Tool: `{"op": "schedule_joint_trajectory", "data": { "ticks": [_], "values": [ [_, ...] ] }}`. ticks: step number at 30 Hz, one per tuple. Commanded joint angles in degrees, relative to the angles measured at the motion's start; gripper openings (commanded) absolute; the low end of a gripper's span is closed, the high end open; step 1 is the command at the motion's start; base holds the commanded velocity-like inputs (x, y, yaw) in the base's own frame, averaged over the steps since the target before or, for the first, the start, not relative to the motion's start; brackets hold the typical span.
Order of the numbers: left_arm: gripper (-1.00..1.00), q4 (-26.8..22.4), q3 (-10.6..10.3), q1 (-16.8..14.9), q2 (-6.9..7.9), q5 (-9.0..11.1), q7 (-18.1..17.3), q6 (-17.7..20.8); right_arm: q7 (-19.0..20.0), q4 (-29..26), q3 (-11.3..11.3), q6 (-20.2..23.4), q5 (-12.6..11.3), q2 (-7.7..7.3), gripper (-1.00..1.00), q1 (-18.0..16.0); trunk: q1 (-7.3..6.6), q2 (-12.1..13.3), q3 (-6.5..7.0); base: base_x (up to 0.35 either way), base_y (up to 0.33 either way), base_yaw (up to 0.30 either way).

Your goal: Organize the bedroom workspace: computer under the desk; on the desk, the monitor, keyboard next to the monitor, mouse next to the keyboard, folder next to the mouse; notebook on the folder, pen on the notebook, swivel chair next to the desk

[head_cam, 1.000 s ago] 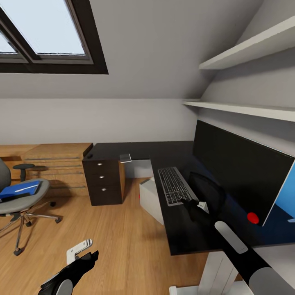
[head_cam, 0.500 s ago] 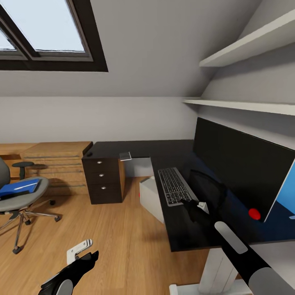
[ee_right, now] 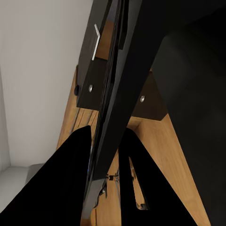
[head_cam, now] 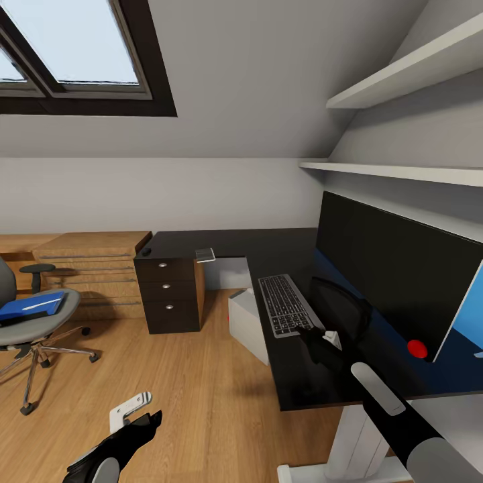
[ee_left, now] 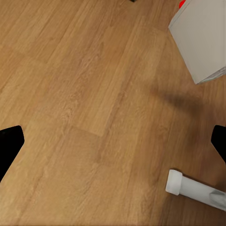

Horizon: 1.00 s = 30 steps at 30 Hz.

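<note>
While your right gripper (head_cam: 315, 341) grips the near end of the keyboard (head_cam: 285, 304) between its fingers, the keyboard is held above the desk (head_cam: 228, 245), the monitor (head_cam: 396, 282) at its 3 o'clock. Your left gripper (head_cam: 144, 419) hangs spread wide over wood floor (ee_left: 84, 94), holding nothing. Computer (head_cam: 247, 323): floor, beside the desk edge. Folder (head_cam: 30, 306): swivel chair (head_cam: 27, 329) seat, 9 o'clock, well apart from the desk.

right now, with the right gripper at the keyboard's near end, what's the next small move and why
Probably carry the keyboard on over the desk with the right gripper shut: its fingers straddle the near edge of the keyboard, which is still held above the desk beside the monitor.
</note>
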Motion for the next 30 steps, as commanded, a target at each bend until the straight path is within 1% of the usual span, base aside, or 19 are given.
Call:
{"op": "schedule_joint_trajectory", "data": {
  "ticks": [1, 6, 10, 14, 18, 30],
  "values": [
    [1.0, -0.1, 0.06, 0.01, -0.03, 0.61, 0.37, 0.14, 0.45, 0.05, 0.16, 0.04, -0.52, -0.05, -1.0, -0.06, 0.0, -0.03, -0.05, 0.0, 0.0, 0.0],
    [1.0, 0.0, 0.06, 0.01, 0.04, 0.71, 0.16, 0.14, 0.45, 0.21, 0.16, 0.04, -0.52, -0.02, -1.0, -0.05, 0.0, -0.03, -0.05, 0.0, 0.0, -0.03],
    [1.0, 0.24, 0.02, 0.02, 0.07, 0.79, -0.1, 0.14, 0.45, 0.51, 0.18, 0.04, -0.52, 0.06, -1.0, -0.05, 0.0, -0.03, -0.05, 0.0, -0.002, -0.191],
    [1.0, 0.46, -0.02, 0.01, 0.02, 0.74, -0.16, 0.14, 0.45, 0.56, 0.17, 0.07, -0.54, 0.05, -1.0, -0.08, 0.0, -0.03, -0.05, 0.0, -0.168, -0.098],
    [1.0, 0.74, -0.06, 0.02, -0.01, 0.78, -0.17, 0.14, 0.53, 0.57, 0.24, 0.11, -0.59, 0.11, -1.0, -0.06, 0.0, -0.03, -0.05, 0.0, -0.173, -0.019],
    [1.0, 1.4, -0.12, 0.01, 0.0, 0.72, -0.13, 0.14, 0.54, 0.57, 0.7, 0.18, -0.61, 0.12, -1.0, -0.09, 0.0, -0.03, -0.05, 0.021, -0.035, -0.001]
  ]
}}
